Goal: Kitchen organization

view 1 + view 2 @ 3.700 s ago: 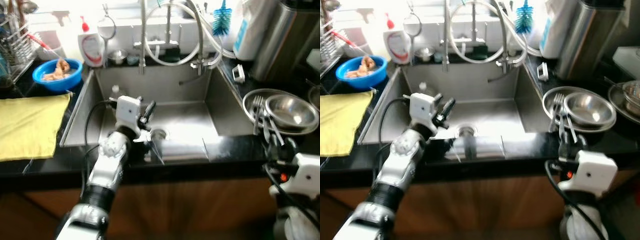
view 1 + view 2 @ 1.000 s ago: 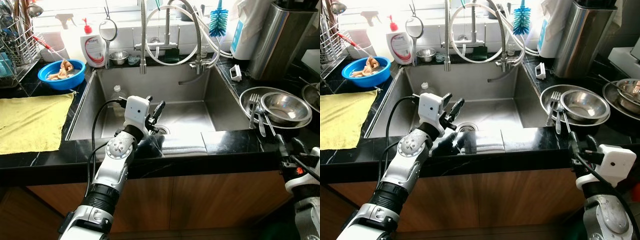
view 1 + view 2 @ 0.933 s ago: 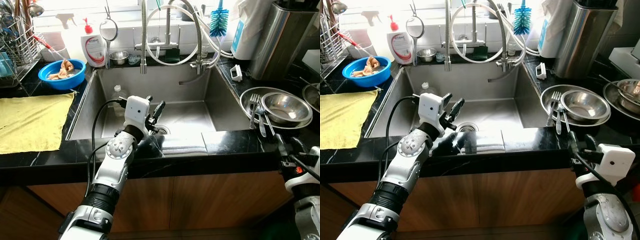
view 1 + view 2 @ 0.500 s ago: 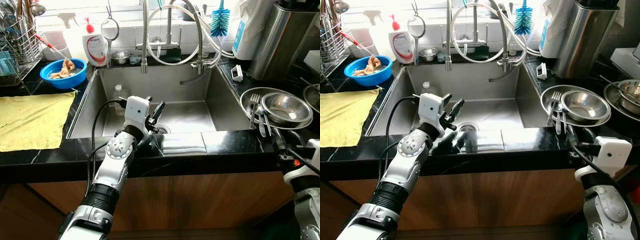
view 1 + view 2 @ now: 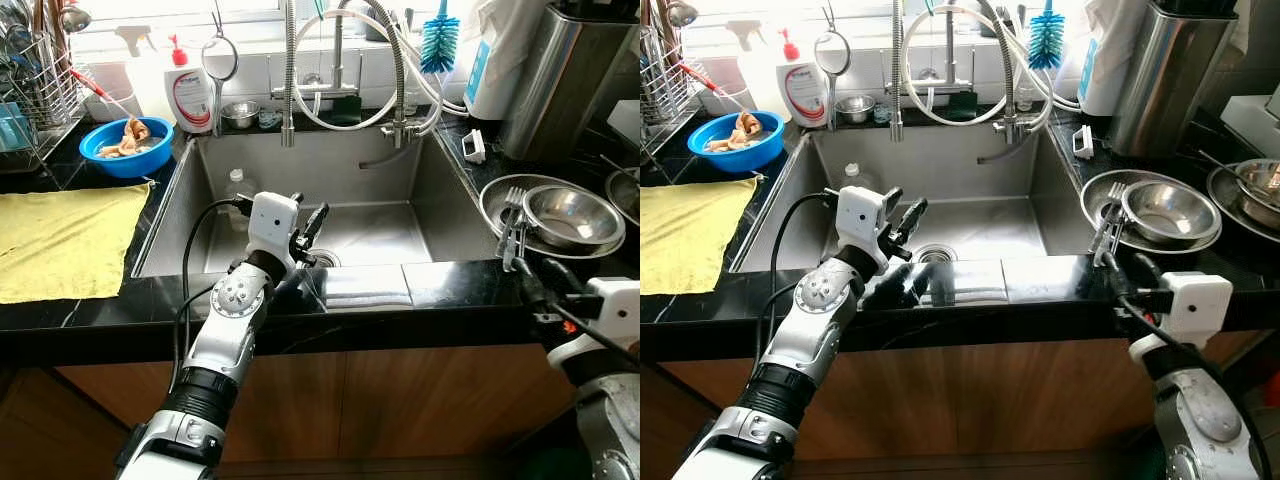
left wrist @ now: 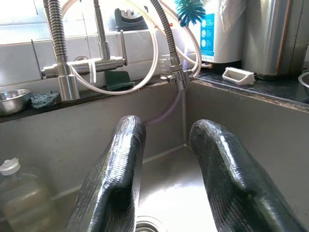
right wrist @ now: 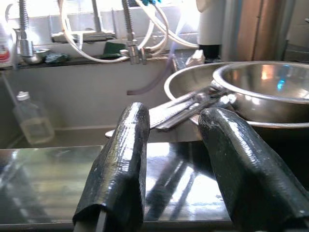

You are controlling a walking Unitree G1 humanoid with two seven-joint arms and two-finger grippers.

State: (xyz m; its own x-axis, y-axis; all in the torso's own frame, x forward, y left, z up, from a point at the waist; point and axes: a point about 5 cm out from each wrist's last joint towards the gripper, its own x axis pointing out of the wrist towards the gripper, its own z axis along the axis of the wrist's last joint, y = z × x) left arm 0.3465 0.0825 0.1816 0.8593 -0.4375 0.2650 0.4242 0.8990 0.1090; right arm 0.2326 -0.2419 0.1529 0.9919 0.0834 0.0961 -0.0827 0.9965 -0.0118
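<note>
The left gripper (image 5: pixel 308 226) hangs over the sink (image 5: pixel 375 170), above the drain (image 5: pixel 322 260); its fingers (image 6: pixel 118 179) stand parted with nothing between them. A small bottle (image 5: pixel 238 186) stands in the sink's back left corner, beyond that arm.

The right gripper (image 5: pixel 1118 268) is at the front edge of the black counter (image 5: pixel 470 285), just short of the steel plate (image 5: pixel 496 200). Its fingers (image 7: pixel 120 159) are spread apart and empty, pointing at the forks (image 7: pixel 188 104) whose handles stick out over the plate's near rim. A steel bowl (image 5: pixel 572 215) sits on the plate, beside the forks.

On the left counter lie a yellow cloth (image 5: pixel 60 235) and, behind it, a blue bowl (image 5: pixel 125 145). A soap bottle (image 5: pixel 195 92) stands near the faucet (image 5: pixel 288 70).
</note>
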